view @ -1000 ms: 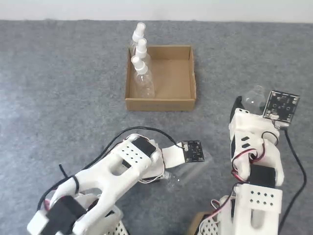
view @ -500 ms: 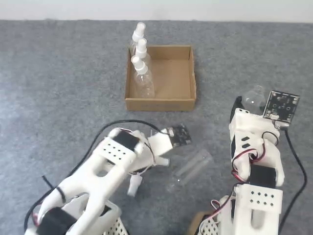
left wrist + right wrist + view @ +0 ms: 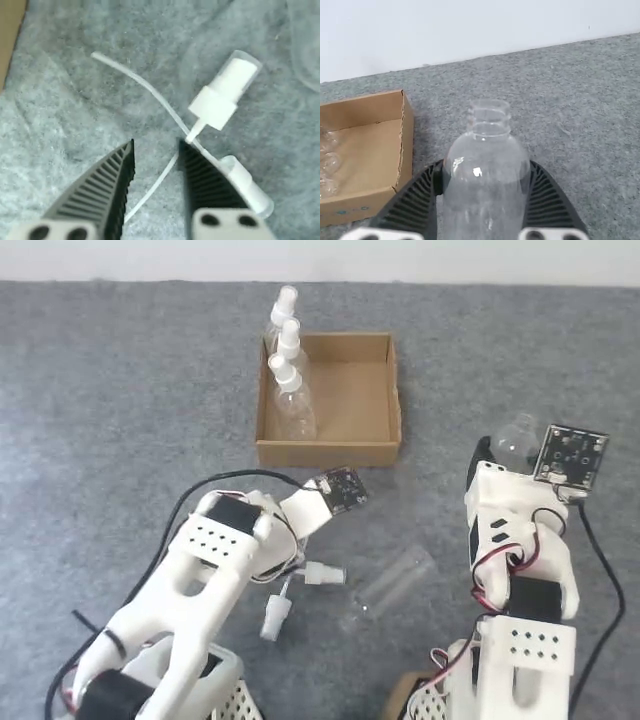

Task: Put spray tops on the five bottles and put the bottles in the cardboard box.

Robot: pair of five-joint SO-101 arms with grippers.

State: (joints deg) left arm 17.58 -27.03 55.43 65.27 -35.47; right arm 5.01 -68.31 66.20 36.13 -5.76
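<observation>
Clamping an uncapped bottle point(image 3: 487, 170) upright between the jaws of the right gripper point(image 3: 485, 222), neck open at the top, off to the right of the cardboard box point(image 3: 330, 452) and nearer than it. Holding the left gripper point(image 3: 156, 150) low over the grey carpet point(image 3: 120, 420), jaws apart and gripping nothing. Hovering there above two loose spray tops point(image 3: 220, 97) lying on their sides just beside each other, dip tubes crossing, one fingertip close against the stem of the nearer one. Resting a second bottle point(image 3: 392, 585), clear and capless, on its side on the carpet between the two arms, near the spray tops but apart from them. Housing three capped bottles point(image 3: 293, 405) in the box, upright in a row along its left wall, sprayers rising above the rim.
</observation>
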